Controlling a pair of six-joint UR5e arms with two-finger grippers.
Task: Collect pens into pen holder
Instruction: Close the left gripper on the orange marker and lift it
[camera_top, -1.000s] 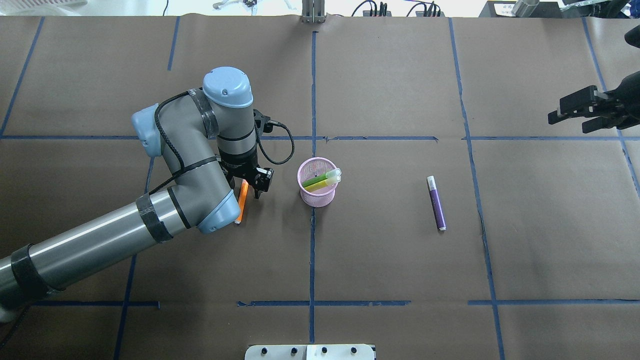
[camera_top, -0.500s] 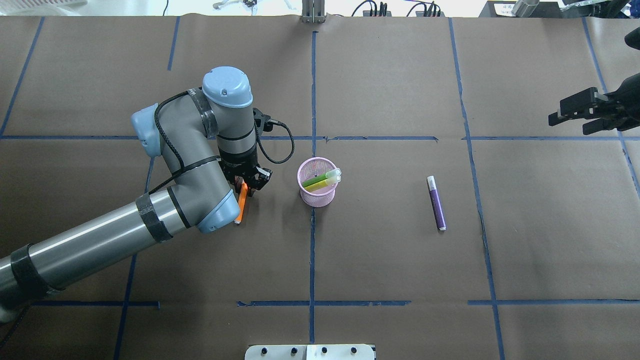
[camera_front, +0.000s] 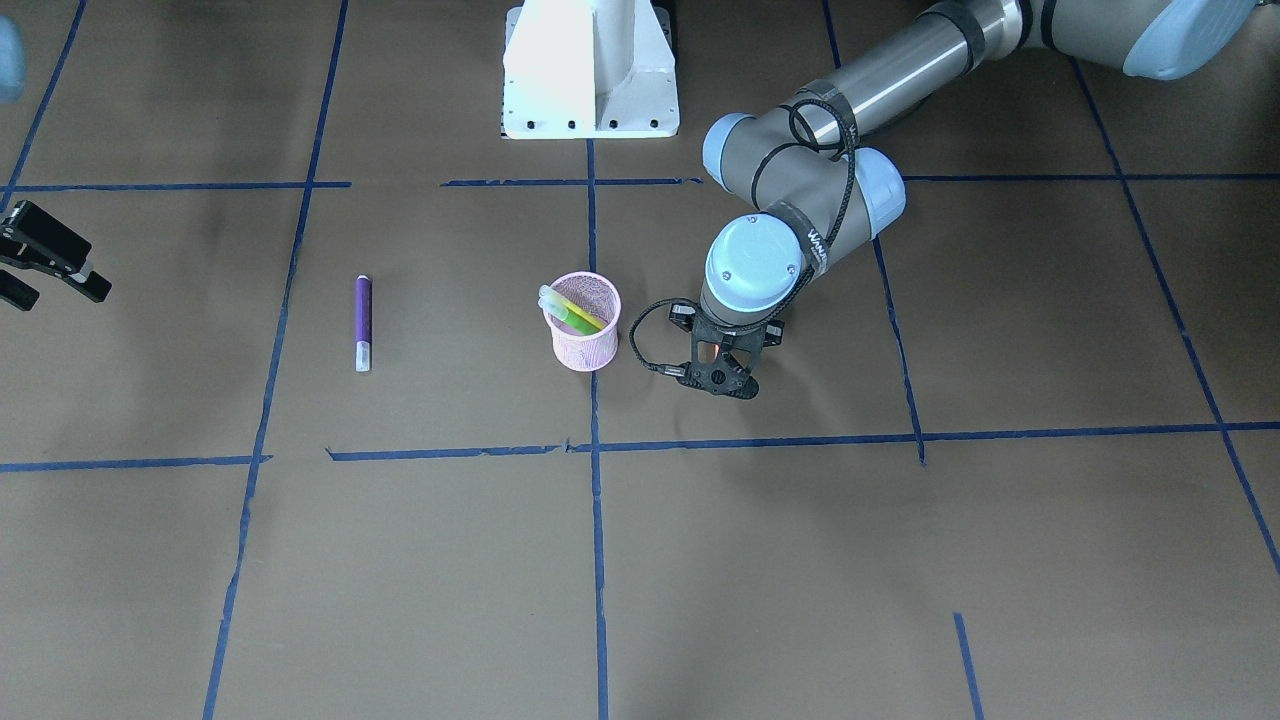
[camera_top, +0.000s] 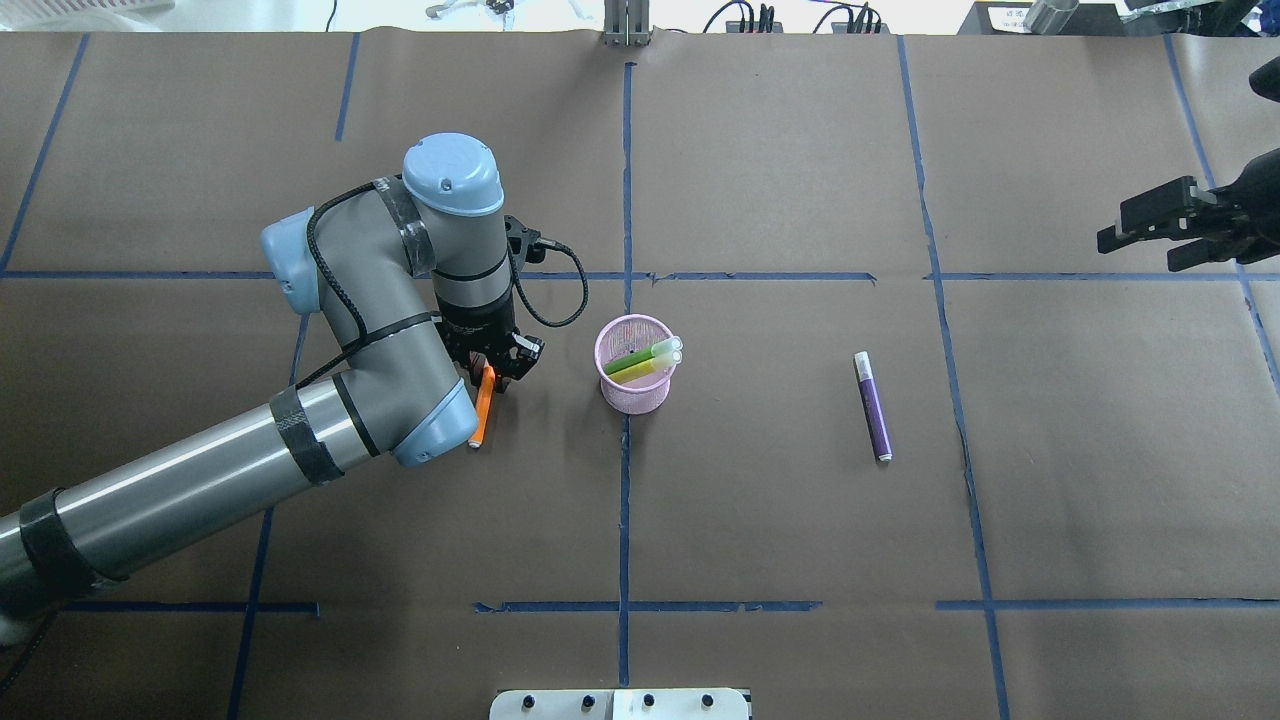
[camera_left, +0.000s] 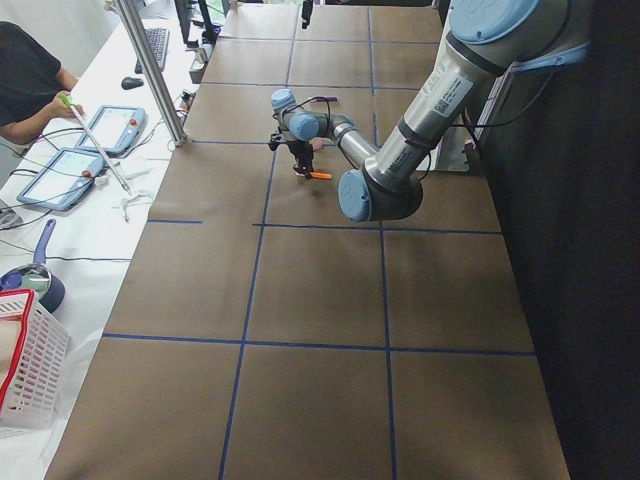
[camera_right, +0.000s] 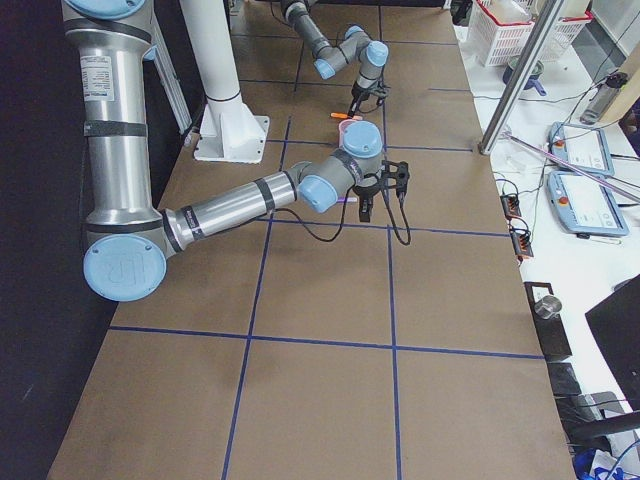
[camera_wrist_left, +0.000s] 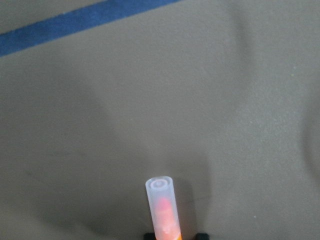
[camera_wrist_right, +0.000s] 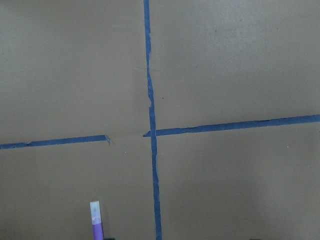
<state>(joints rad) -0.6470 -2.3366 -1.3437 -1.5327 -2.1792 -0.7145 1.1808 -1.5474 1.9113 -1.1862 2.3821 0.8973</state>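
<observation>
The pink mesh pen holder (camera_top: 637, 392) (camera_front: 586, 345) stands mid-table with a green pen (camera_top: 632, 360) and a yellow-green one leaning in it. An orange pen (camera_top: 482, 408) (camera_left: 318, 175) lies just left of the holder. My left gripper (camera_top: 493, 377) is shut on its far end. In the left wrist view its pale cap (camera_wrist_left: 162, 205) sticks out between my fingertips. The purple pen (camera_top: 875, 408) (camera_front: 362, 312) (camera_wrist_right: 96, 226) lies alone on the right half. My right gripper (camera_top: 1150, 228) (camera_front: 40, 268) hovers open at the far right edge, well away from it.
Brown paper with blue tape lines (camera_top: 625, 200) covers the table. The robot's white base (camera_front: 590, 70) stands at the near edge. A person sits at tablets (camera_left: 70, 165) beyond the far side. A white basket (camera_left: 25, 370) stands off the table's left end.
My left gripper was open around the orange pen's far end a second ago and has shut on it. The right gripper stayed where it was.
</observation>
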